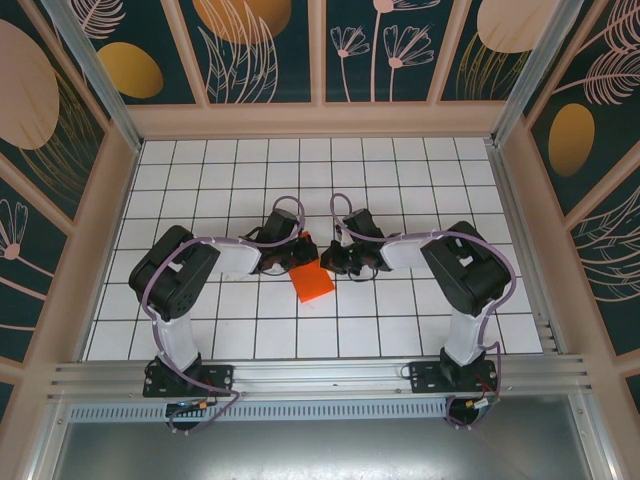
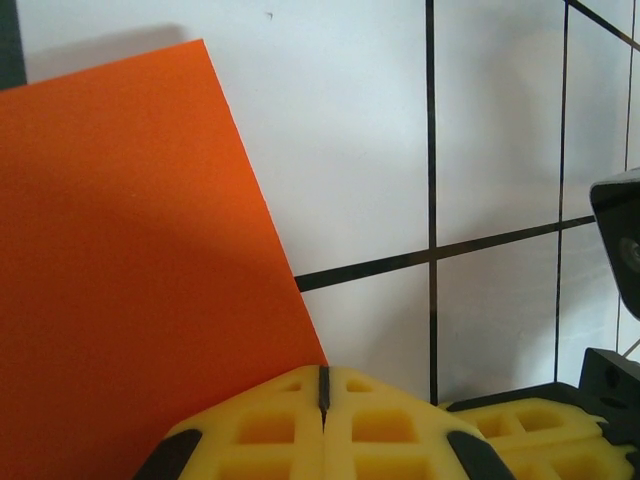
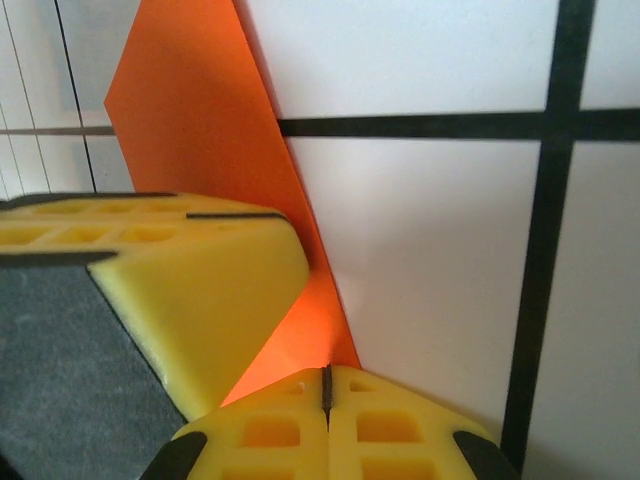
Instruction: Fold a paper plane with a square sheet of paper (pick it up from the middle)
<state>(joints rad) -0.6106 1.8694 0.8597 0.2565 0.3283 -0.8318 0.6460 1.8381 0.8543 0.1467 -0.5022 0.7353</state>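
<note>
right gripper (image 3: 326,385): at the bottom of its own wrist view. The yellow waffle-cell pads are pressed together with only a thin dark seam between them. The orange edge runs down into that seam, so the jaws are closed on the paper.
left gripper (image 2: 323,385): closed pad to pad in the same way. The same edge ends right at its tips, and it nips the sheet just beside the right gripper.
square sheet of paper (image 1: 312,283): bright orange-red, plain and unprinted, with a matte face, straight crisp edges and a sharp corner. It glows lighter beside the right gripper's tips where light comes through. Whether it is creased I cannot tell.
paper's place: mid-table between the two grippers, with its free part slanting toward the near edge. In the left wrist view it throws a soft grey shadow on the tiles, so it is lifted off them there.
table (image 1: 400,170): white tiles with dark grid lines.
arms: both reach inward with elbows out, and the wrists nearly meet at the centre.
</note>
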